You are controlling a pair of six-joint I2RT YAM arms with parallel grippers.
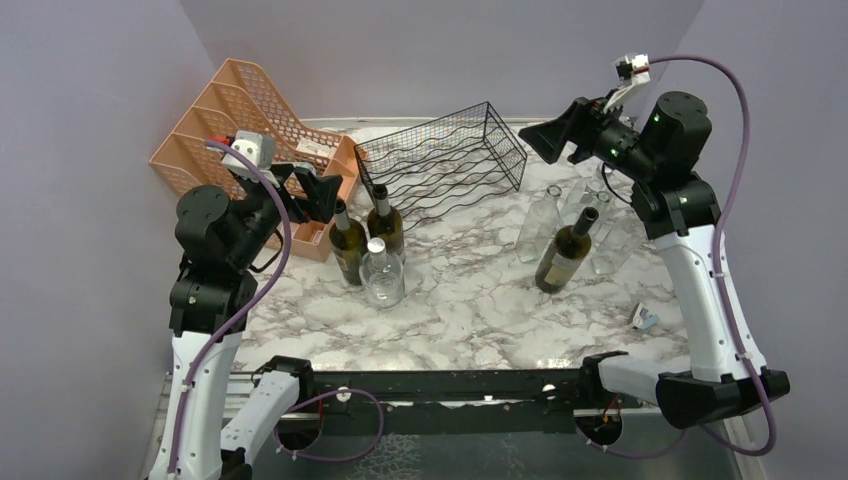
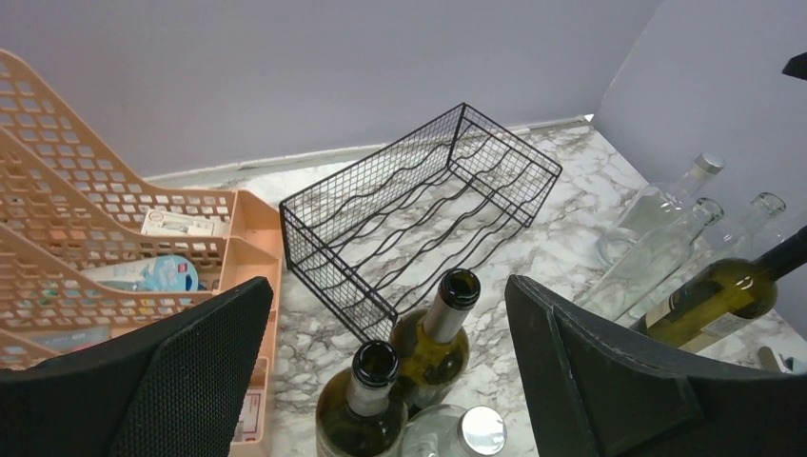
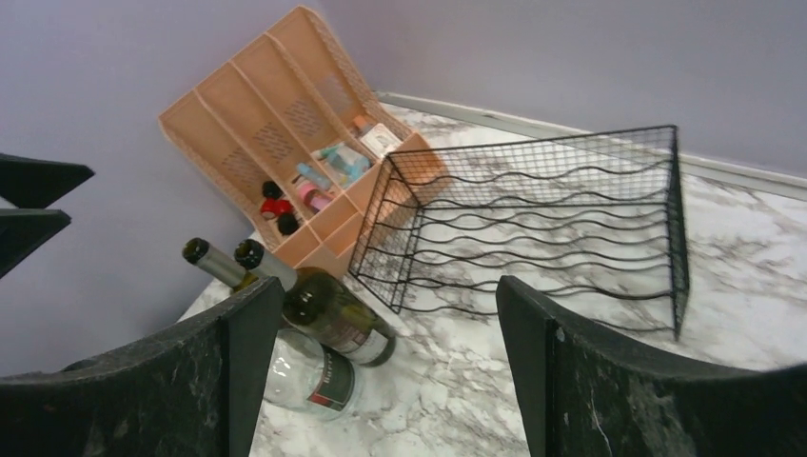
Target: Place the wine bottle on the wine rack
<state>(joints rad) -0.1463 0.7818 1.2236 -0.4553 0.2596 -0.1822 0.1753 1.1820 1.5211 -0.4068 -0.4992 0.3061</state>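
The black wire wine rack (image 1: 440, 160) stands empty at the back centre of the marble table, and shows too in the left wrist view (image 2: 419, 205) and the right wrist view (image 3: 533, 228). In front of it, to the left, two uncorked green wine bottles (image 1: 348, 245) (image 1: 385, 225) and a clear capped bottle (image 1: 381, 272) stand upright. Another green wine bottle (image 1: 565, 253) stands on the right among clear bottles (image 1: 540, 222). My left gripper (image 1: 318, 190) hovers open above and left of the left group (image 2: 433, 347). My right gripper (image 1: 555, 135) hangs open, high above the right group.
A peach mesh file organizer (image 1: 250, 120) with small items in it stands at the back left, close to the rack's left end. A small grey object (image 1: 643, 318) lies near the right arm. Purple walls enclose the table at the back and sides.
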